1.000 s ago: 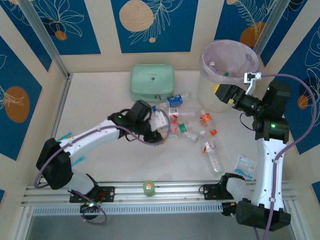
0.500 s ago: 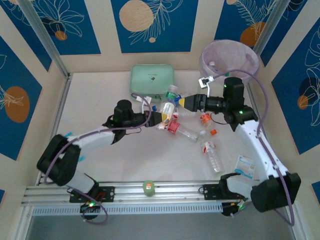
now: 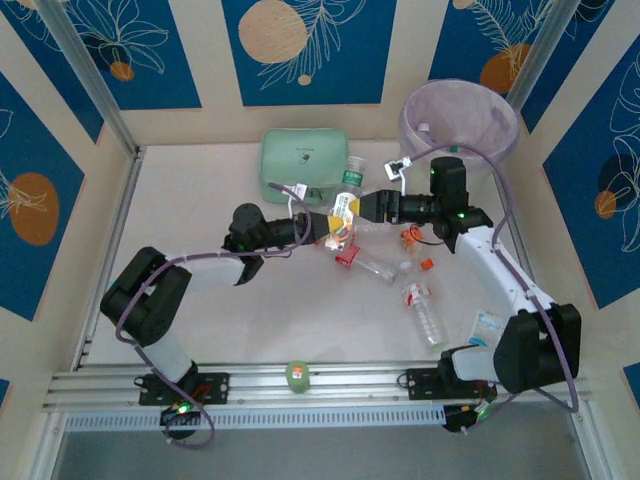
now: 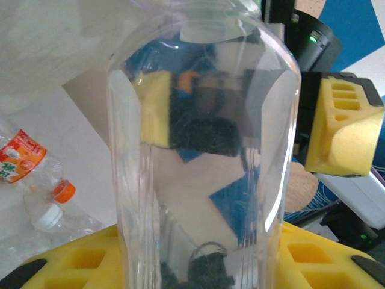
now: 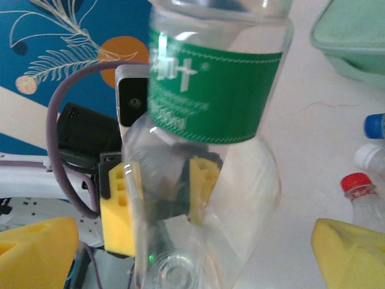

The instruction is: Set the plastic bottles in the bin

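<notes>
The yellow foam fingers (image 4: 313, 256) of the left gripper (image 3: 327, 228) are clamped on the lower body of a clear plastic bottle with a green label (image 5: 210, 102), holding it roughly on its side above the table. The right gripper (image 3: 366, 207) faces it from the opposite side. Its own yellow fingers (image 5: 352, 250) are spread wide, one on each side of the bottle, and no contact is visible. Just below and to the right of this meeting point, several loose plastic bottles (image 3: 375, 262) lie on the white table (image 3: 220, 200), one of them orange-labelled (image 3: 411, 238). A mint green rectangular case (image 3: 303, 165) sits beyond the left gripper. The round translucent whitish bin (image 3: 406, 128) with its pale lilac liner stands in the far right corner, behind the right arm.
</notes>
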{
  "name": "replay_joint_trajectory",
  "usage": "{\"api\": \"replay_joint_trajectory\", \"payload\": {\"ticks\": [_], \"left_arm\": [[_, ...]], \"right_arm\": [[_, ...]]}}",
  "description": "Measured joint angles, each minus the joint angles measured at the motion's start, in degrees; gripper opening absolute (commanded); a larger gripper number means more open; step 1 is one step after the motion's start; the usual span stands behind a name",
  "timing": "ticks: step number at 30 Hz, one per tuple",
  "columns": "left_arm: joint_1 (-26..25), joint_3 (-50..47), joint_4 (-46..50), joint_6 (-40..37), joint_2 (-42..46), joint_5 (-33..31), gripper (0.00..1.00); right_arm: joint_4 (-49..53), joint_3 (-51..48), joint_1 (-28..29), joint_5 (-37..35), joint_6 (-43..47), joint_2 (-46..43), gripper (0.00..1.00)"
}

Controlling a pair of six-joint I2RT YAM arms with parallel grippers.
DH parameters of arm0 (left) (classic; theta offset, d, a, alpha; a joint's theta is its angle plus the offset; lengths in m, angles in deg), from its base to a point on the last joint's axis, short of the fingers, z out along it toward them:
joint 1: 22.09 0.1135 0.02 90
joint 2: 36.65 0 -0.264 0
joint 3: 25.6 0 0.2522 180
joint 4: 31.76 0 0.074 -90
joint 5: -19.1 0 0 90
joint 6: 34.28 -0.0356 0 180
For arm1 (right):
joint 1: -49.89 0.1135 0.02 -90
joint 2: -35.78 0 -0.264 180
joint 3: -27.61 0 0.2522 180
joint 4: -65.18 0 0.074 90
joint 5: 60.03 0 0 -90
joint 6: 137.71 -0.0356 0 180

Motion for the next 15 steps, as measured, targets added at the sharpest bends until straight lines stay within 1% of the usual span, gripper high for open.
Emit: {"api": "replay_joint_trajectory", "payload": {"ticks": [2, 5, 6, 8, 10, 12, 13, 15], "left_arm": [[-0.52, 0.31, 0.59, -0.44, 0.04, 0.61, 0.27], [-1.18, 0.9, 0.85, -1.03, 0.04, 1.11, 0.31], [-1.27, 1.03, 1.14, -1.18, 0.04, 1.05, 0.33], [-1.25, 1.16, 2.49, -2.1, 0.17, 1.05, 0.42], [-1.27, 1.29, 5.73, -4.24, 1.79, 0.39, 0.57], [-1.27, 1.4, 10.91, -7.63, 4.37, -0.68, 0.7], [-1.29, 1.49, 14.01, -9.81, 5.88, -1.42, 0.78], [-1.31, 1.66, 20.04, -14.19, 8.79, -2.95, 0.99]], "right_arm": [[-3.89, -0.81, 0.04, 2.47, -2.19, 1.51, 0.88], [-8.76, -1.07, 0.09, 5.31, -5.14, 3.54, 0.71], [-9.86, -1.09, 0.09, 6.23, -5.9, 4.02, 0.65], [-12.0, -1.2, 0.13, 7.37, -7.37, 4.52, 0.53], [-12.83, -1.38, 0.11, 8.11, -7.78, 4.57, 0.45], [-13.25, -1.31, 0.39, 8.46, -7.8, 4.48, 0.4], [-12.83, -1.09, 0.55, 8.48, -7.72, 4.46, 0.38], [-10.8, -0.35, 0.28, 8.09, -7.17, 4.33, 0.35]]}}
